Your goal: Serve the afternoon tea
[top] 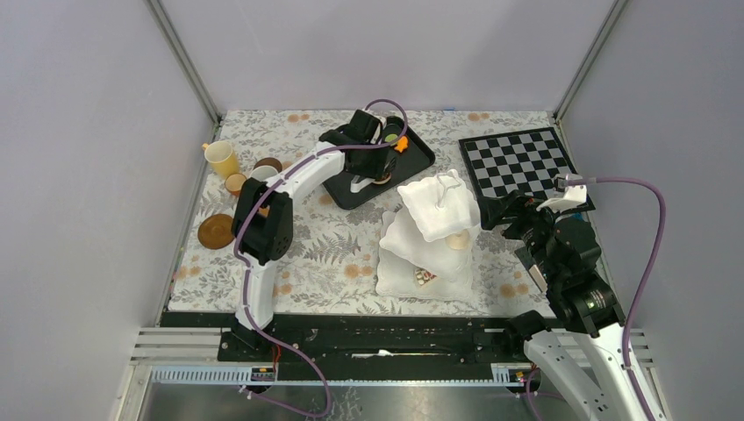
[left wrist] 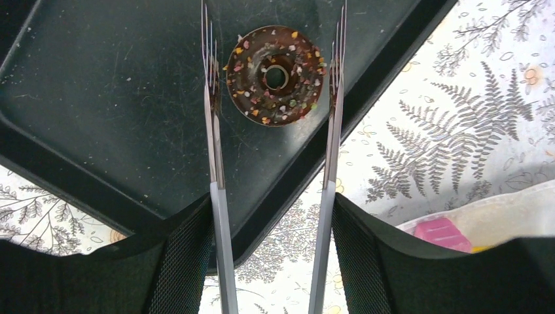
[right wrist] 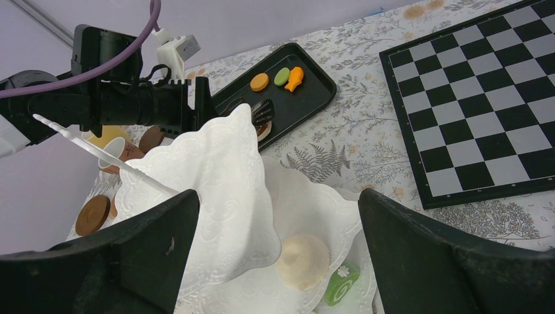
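A chocolate doughnut cake (left wrist: 275,75) with coloured sprinkles lies on the black tray (left wrist: 98,98). My left gripper (left wrist: 271,216) holds the silver tongs (left wrist: 214,150), whose two forked arms stand apart on either side of the doughnut without squeezing it. The white three-tier stand (top: 436,206) is mid-table. It carries a cream cake (right wrist: 302,260), a green roll (right wrist: 340,284) and a pink cake (left wrist: 444,233). My right gripper (right wrist: 275,209) hovers open beside the stand with nothing between its fingers. An orange macaron (right wrist: 260,82), a green macaron (right wrist: 282,76) and an orange cake (right wrist: 294,78) lie at the tray's far end.
A yellow cup (top: 221,159), smaller cups and a brown saucer (top: 216,231) sit at the left of the floral cloth. A chessboard (top: 519,162) lies at the back right. Grey walls close in both sides.
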`<state>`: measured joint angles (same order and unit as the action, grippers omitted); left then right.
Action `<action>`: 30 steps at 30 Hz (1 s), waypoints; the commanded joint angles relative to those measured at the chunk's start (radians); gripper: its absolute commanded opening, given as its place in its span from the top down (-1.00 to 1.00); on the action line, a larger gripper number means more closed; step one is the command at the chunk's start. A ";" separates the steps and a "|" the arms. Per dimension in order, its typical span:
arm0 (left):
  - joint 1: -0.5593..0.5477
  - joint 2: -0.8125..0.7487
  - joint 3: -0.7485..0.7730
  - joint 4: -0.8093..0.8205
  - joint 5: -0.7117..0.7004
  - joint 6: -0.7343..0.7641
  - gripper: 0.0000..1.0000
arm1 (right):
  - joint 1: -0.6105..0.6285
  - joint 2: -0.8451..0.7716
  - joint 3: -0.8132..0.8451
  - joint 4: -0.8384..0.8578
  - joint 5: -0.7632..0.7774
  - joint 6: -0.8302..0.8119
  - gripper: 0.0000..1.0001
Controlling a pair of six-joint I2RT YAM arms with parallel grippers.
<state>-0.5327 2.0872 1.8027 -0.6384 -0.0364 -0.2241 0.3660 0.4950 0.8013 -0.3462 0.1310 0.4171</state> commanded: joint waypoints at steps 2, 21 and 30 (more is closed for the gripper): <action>0.001 -0.007 0.052 -0.001 -0.050 0.036 -0.32 | 0.005 0.004 0.013 0.039 0.009 -0.003 -0.97; -0.003 -0.005 0.036 -0.035 -0.018 0.046 -0.36 | 0.006 -0.006 0.001 0.038 -0.001 0.008 -0.97; -0.003 0.006 0.024 -0.043 -0.005 0.046 -0.38 | 0.005 -0.008 -0.004 0.039 -0.004 0.012 -0.97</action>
<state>-0.5331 2.0960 1.8065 -0.6922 -0.0521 -0.1898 0.3660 0.4931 0.8005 -0.3462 0.1303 0.4206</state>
